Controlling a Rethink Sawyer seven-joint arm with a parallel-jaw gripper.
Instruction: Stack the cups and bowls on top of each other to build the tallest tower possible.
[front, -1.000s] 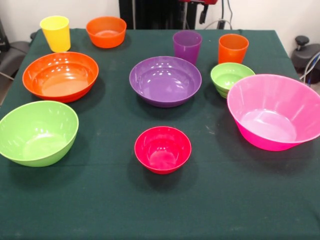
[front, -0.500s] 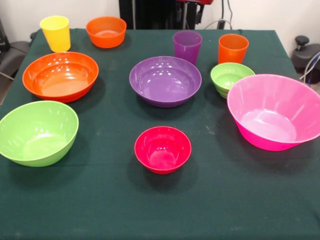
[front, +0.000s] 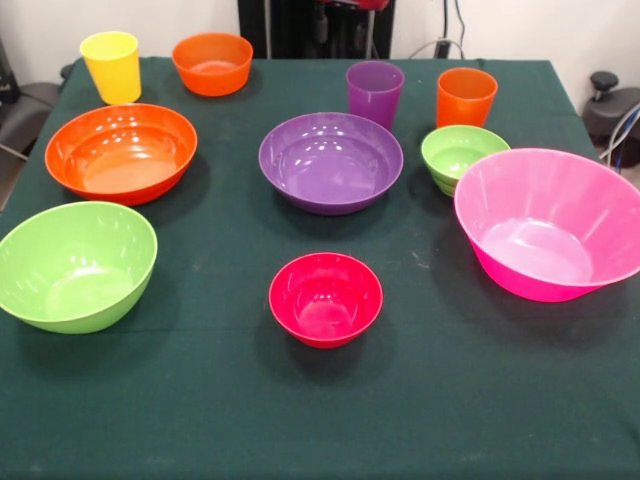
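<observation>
Sitting rim-up and well apart on the green cloth (front: 200, 420), the bowls and cups look laid out for picking; nothing is stacked yet. The small red-magenta bowl (front: 325, 299) stands alone near the front with open room all round. No gripper shows, so I cannot tell its state.

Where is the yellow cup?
In the front view the yellow cup stands at the far left corner of the table, beside the small orange bowl.

worktop (front: 200, 420) dark green | cups: yellow (front: 111, 66), purple (front: 374, 92), orange (front: 465, 96) | big bowls: pink (front: 552, 222), lime (front: 75, 265), orange (front: 120, 151), purple (front: 331, 161) | small bowls: red-magenta (front: 325, 298), orange (front: 212, 63), green (front: 462, 156)
</observation>
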